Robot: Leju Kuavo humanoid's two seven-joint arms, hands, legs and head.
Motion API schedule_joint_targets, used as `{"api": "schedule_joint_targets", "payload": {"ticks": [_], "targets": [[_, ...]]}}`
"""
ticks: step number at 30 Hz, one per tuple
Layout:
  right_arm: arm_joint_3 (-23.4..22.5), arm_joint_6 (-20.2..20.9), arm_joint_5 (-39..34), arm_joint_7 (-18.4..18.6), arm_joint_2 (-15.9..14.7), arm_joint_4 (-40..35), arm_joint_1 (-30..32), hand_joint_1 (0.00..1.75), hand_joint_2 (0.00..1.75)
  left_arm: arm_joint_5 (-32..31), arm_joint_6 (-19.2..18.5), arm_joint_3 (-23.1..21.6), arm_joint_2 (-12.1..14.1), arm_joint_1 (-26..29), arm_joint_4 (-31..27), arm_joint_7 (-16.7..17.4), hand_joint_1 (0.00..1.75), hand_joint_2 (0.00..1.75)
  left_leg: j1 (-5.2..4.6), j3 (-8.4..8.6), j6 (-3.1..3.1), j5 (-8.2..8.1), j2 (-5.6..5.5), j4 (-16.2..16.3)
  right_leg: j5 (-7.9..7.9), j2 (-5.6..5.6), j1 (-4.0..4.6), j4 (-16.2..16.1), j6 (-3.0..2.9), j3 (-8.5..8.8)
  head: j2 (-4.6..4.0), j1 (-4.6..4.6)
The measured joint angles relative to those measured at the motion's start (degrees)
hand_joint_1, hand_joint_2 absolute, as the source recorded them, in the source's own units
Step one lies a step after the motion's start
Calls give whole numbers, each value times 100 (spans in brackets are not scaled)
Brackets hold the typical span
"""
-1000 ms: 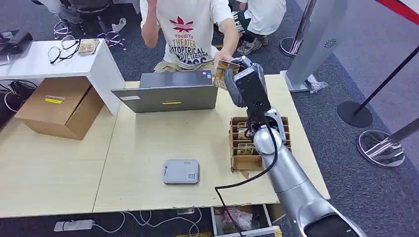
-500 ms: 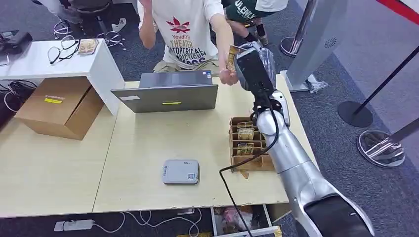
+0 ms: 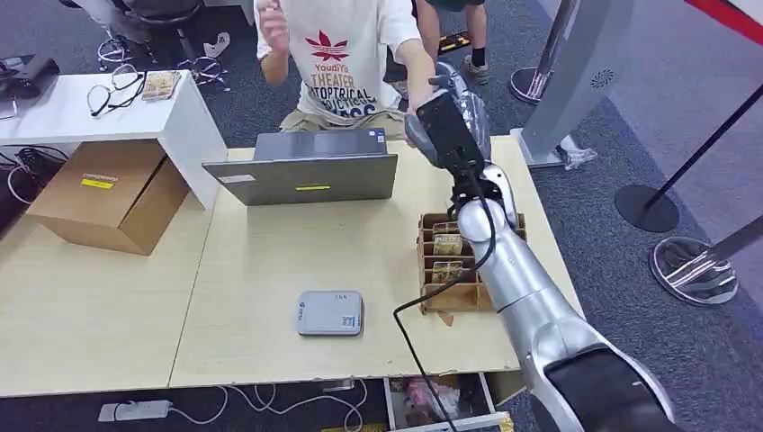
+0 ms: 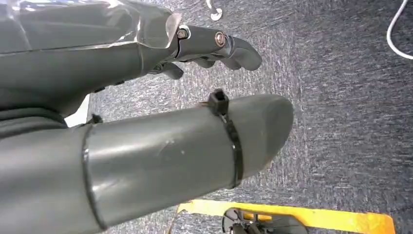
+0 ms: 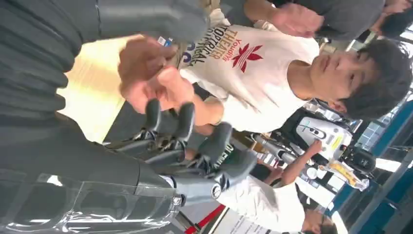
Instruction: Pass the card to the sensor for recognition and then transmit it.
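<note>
My right hand (image 3: 445, 121) is raised over the table's far edge, beside the laptop's right end. In the right wrist view its dark fingers (image 5: 185, 122) are spread with nothing between them. A person's hand (image 5: 146, 73) hovers blurred just beyond them, and I cannot make out a card in it. The person in a white shirt (image 3: 346, 63) sits behind the table. The grey-white sensor (image 3: 330, 312) lies flat near the table's front edge. My left hand (image 4: 214, 46) hangs over grey carpet, its fingers loose and holding nothing.
A cardboard card holder (image 3: 430, 270) with several cards sits on the table under my right forearm. An open grey laptop (image 3: 306, 168) lies at the back. A brown box (image 3: 103, 193) and a white desk (image 3: 72, 112) stand to the left. Barrier posts (image 3: 648, 207) stand on the right.
The card, pinched in my right hand and touched by the person's hand earlier, is gone from my fingers. My hand has swung slightly left and the person's arm is still reached out.
</note>
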Motion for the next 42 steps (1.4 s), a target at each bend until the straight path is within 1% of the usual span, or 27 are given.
{"api": "schedule_joint_targets", "payload": {"ticks": [8,9,12,15,16,20,21,23,24,31,33,36,37,38,39,40,41,42], "targets": [[0,-11,-2,-48,13,-37,67,0,175,-4,11,0,17,13,0,-20,0,0,0,0,0,0,-1,0,0,-1,0,0,0,0,0,0],[0,-11,-2,-59,13,-94,99,0,175,-2,35,0,17,17,-2,-37,0,0,0,1,0,0,-1,0,0,-1,0,0,0,0,0,2],[0,-17,15,-125,11,-358,232,0,175,48,264,0,-9,30,0,-125,0,0,0,0,0,0,0,0,0,0,0,-1,0,-1,0,2],[2,4,88,-131,0,-608,361,0,175,70,328,0,-31,37,-2,-170,0,0,0,1,0,0,0,0,0,0,0,-2,0,-3,0,-2],[18,57,177,-136,-37,-794,458,0,175,101,350,0,-42,43,0,-188,0,0,0,1,0,0,-2,0,-1,-2,0,-3,0,-3,0,2],[175,105,530,-116,-269,-1487,852,0,175,188,369,0,-42,93,0,-284,0,0,-1,0,1,-1,-2,0,-1,-2,0,-4,0,-3,0,4],[208,105,610,-114,-337,-1668,970,5,175,214,372,2,-42,108,0,-297,0,0,-1,0,1,-2,-2,0,-1,-2,-1,-4,0,-3,0,0],[273,103,730,-109,-452,-1921,1129,28,175,247,374,4,-39,129,0,-319,0,0,-1,0,1,-2,-2,0,-1,-2,-1,-4,0,-3,0,0],[302,96,797,-101,-557,-2117,1250,51,175,258,387,9,-37,136,0,-341,0,0,-1,-1,1,-2,-2,0,-1,-3,-1,-5,0,-3,0,-2],[407,-83,1047,-46,-1052,-2888,1837,52,175,317,402,17,-42,186,0,-409,0,0,-1,-3,2,-2,-10,0,-1,-9,-1,-5,1,-2,0,2],[417,-122,1075,-39,-1176,-3041,1985,45,175,326,402,22,-42,213,0,-417,0,0,-1,-3,2,-2,-6,0,-1,-5,-1,-5,1,-3,0,0],[422,-144,1080,-15,-1277,-3183,2118,63,175,334,404,26,-39,212,0,-420,0,0,-1,-2,2,-2,-4,0,-1,-3,-1,-5,1,-3,0,0],[428,-164,1110,-4,-1325,-3237,2159,73,175,341,407,31,-42,214,0,-422,0,0,-1,-2,2,-2,-5,0,-1,-3,-1,-5,1,-4,0,0],[428,-199,1147,11,-1368,-3276,2205,72,175,358,409,37,-42,215,0,-424,0,0,-1,0,2,-2,-5,0,-1,-3,0,-5,1,-5,0,0],[424,-266,1186,24,-1427,-3320,2308,79,175,376,413,48,-42,217,0,-428,0,0,0,2,2,-2,-6,0,-2,-5,0,-7,1,-4,0,0],[415,-341,1240,53,-1487,-3366,2404,80,175,407,417,63,-48,219,0,-435,0,0,0,0,2,-3,-8,0,-3,-7,0,-7,2,-3,0,2],[402,-420,1283,72,-1535,-3406,2561,63,175,433,422,77,-55,227,0,-442,0,0,-1,0,2,-3,-12,0,-3,-7,0,-7,3,-3,0,0],[367,-518,1353,92,-1602,-3462,2759,63,175,470,426,96,-59,234,0,-463,0,0,-1,-1,5,-6,-16,1,-5,-13,0,-8,5,-2,0,0]]}}
